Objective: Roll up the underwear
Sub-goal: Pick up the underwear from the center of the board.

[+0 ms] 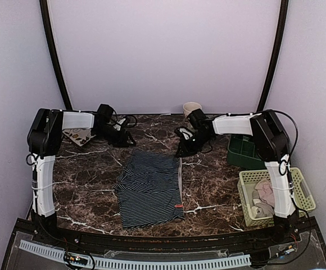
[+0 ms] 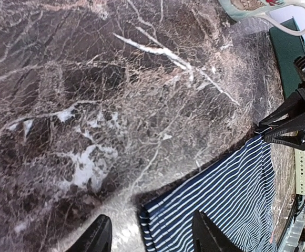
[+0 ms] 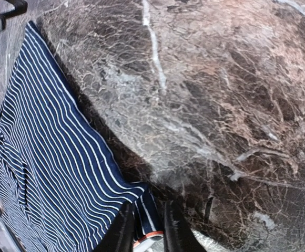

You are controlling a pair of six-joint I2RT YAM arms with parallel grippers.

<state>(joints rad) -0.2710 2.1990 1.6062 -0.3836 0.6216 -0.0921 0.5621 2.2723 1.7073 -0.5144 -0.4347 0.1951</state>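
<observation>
The navy striped underwear (image 1: 150, 188) lies flat in the middle of the marble table. My right gripper (image 1: 184, 149) is at its far right corner. In the right wrist view the gripper (image 3: 144, 231) is closing on that corner of the underwear (image 3: 52, 152), by an orange and white edge. My left gripper (image 1: 123, 138) hangs by the far left corner. In the left wrist view it (image 2: 152, 239) is open, with the corner of the underwear (image 2: 221, 199) between its fingers. The pink underwear (image 1: 262, 194) lies in the basket at the right.
A pale green basket (image 1: 303, 194) stands at the near right, with a dark green tray (image 1: 243, 153) behind it. A beige mug (image 1: 192, 107) stands at the back edge. A patterned flat item (image 1: 78, 135) lies at the far left.
</observation>
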